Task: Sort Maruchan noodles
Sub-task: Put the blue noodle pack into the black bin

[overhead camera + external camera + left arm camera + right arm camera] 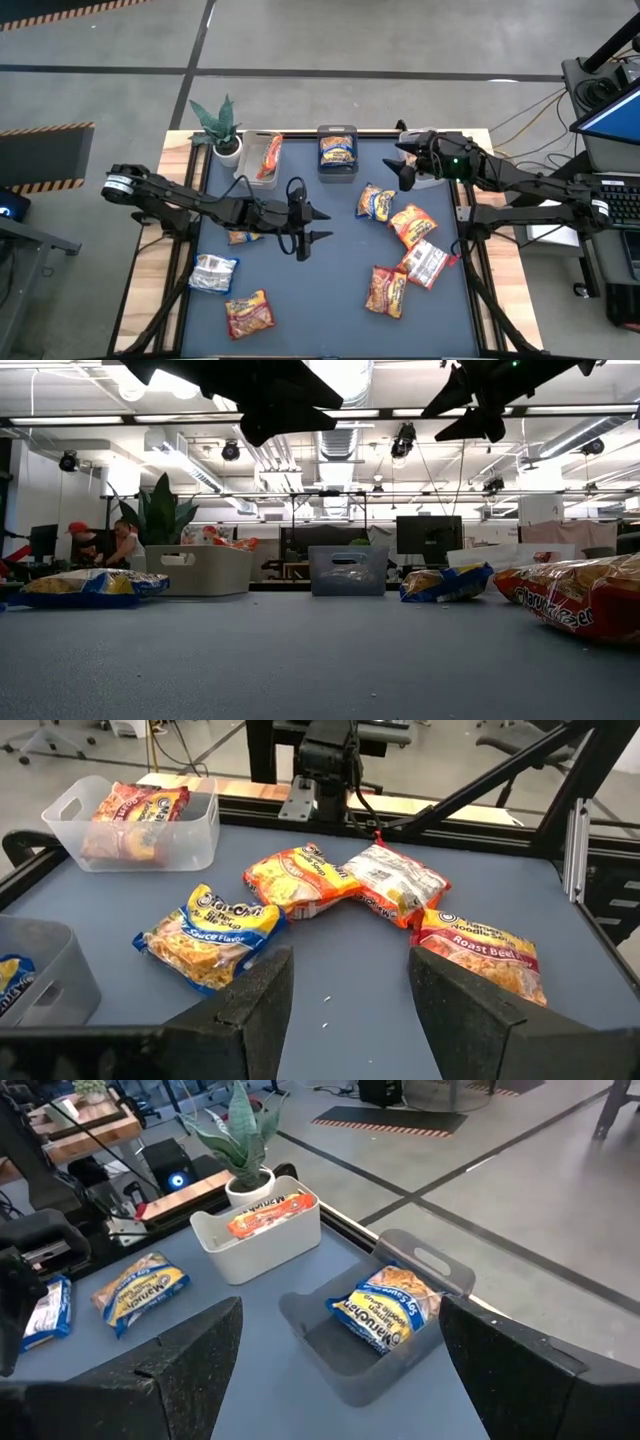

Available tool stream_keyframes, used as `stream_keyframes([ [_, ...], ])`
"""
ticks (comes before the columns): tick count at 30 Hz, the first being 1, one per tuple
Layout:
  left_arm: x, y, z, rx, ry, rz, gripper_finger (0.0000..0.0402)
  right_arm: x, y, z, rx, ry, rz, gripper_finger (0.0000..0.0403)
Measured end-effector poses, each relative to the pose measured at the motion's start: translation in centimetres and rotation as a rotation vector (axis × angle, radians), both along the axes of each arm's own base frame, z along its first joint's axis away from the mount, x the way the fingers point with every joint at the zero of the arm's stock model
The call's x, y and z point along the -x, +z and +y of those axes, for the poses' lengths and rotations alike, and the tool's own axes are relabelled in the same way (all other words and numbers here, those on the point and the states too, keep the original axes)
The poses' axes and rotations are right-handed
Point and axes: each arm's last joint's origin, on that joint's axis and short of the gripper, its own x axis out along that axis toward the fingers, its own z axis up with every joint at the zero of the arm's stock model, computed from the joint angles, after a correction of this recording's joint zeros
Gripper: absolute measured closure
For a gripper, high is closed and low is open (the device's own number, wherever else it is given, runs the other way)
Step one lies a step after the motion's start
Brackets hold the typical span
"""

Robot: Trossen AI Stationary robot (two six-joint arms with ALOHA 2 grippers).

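crinkly flat plastic noodle packets (376,203) litter the matte table (330,310) (both the left gripper (318,225) and right gripper (404,165) spread, empty).

Left gripper (318,226) hangs open mid-frame over the mat (330,300). Right gripper (404,163) hangs open at upper right. Packets (410,225) lie scattered; three bins (338,135) sit at top.

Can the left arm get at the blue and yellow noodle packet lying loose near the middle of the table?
Probably yes. The left gripper is open and empty, and bare dark mat lies between it and the blue and yellow noodle packet.
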Motion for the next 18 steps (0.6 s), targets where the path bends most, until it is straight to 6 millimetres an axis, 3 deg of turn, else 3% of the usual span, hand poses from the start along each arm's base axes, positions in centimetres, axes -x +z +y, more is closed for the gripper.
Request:
stream_keyframes([
  [18,0.3,-0.8,0.0,0.024,0.014,0.090,0.0219,-0.2,-1.1,0.6,-0.064,0.021,0.004,0.0076],
])
